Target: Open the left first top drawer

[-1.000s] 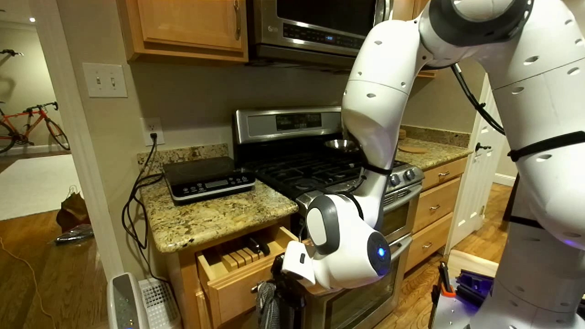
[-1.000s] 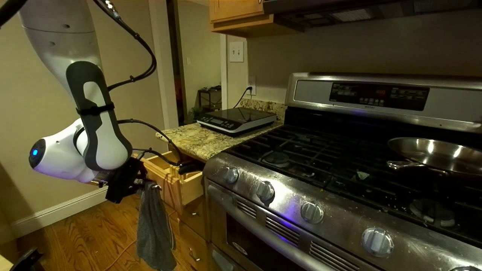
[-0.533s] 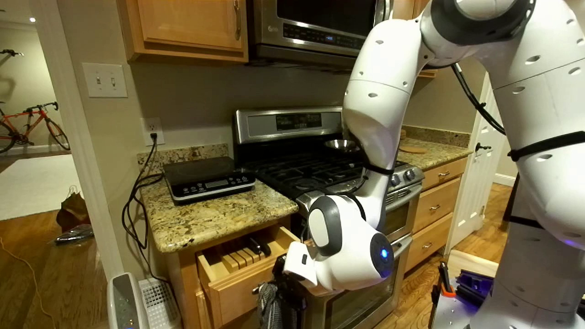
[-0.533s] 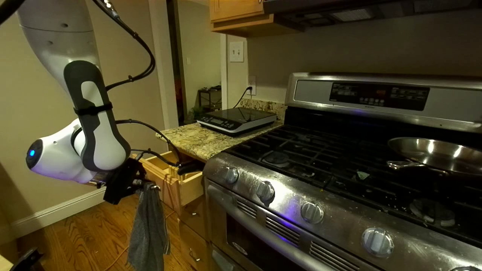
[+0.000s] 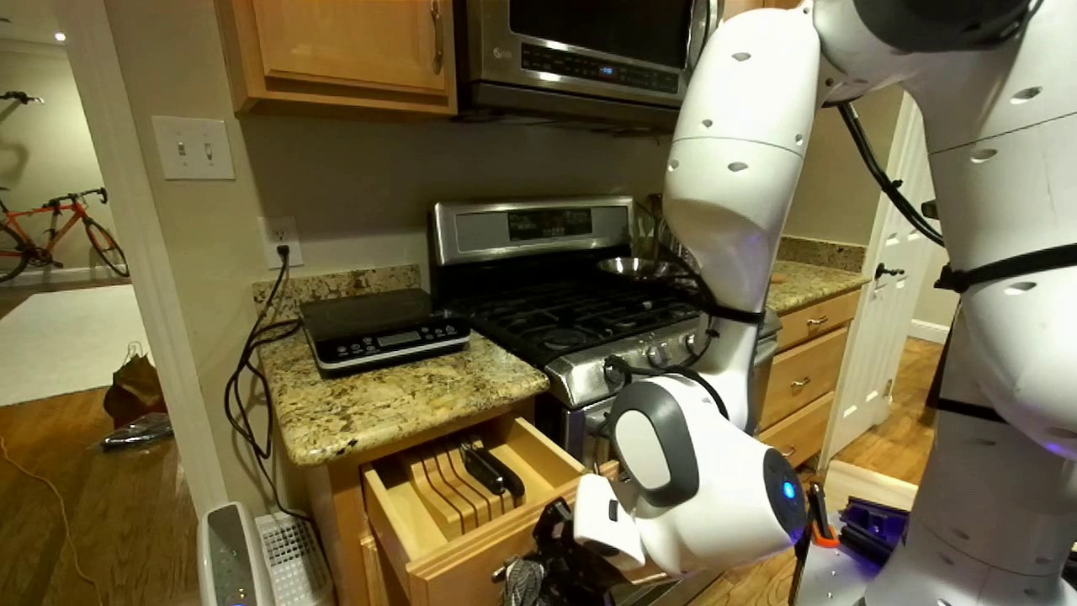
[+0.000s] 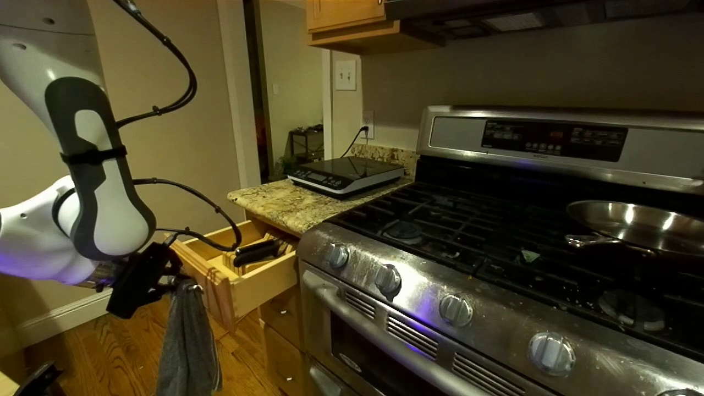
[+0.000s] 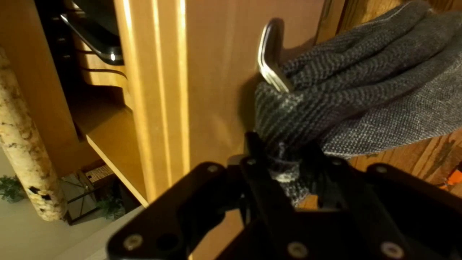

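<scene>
"Where's the drawer [image 5: 463,562]?"

"Between six and seven o'clock in an exterior view, standing open below the granite counter [image 5: 404,396], dark-handled knives [image 5: 488,470] inside."

"And the gripper [image 7: 283,150]?"

"At its front, clamped on the grey towel [image 7: 361,94] draped over the metal handle [image 7: 271,47]; the bare end shows near one o'clock in the wrist view. Whether the handle's pinched too, I can't tell."

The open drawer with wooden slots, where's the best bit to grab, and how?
Probably by the metal handle, from straight in front: it sticks out from the flat drawer front and runs sideways, so the end effector can put one finger above and one below. Grip firmly; the grey towel over it may slip.
</scene>
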Robot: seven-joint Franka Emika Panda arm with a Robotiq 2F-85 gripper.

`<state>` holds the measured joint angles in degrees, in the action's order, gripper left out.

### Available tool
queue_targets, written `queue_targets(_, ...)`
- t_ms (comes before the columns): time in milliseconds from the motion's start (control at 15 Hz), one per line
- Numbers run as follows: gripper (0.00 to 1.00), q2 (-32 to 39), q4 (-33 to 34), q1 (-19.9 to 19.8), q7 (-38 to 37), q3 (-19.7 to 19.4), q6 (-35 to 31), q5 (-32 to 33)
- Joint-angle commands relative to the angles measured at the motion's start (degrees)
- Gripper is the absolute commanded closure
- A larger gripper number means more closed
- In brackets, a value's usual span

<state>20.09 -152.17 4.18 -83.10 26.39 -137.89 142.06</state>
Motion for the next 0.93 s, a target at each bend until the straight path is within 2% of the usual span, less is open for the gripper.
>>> queue_targets(0,0.39,-1.8,-3.0,2.9,-2.8,1.8,-1.8,-0.2)
queue_targets(333,0.05,-5.7,-4.8,3.5,-4.0,4.4,-5.6,-0.1)
queue_targets(467,0.00,-8.1,-5.4,3.6,-3.4,5.4,-8.0,-0.5)
queue_targets(867,0.00,-19.8,-5.0,6.2,-5.2,9.7,-19.4,0.2)
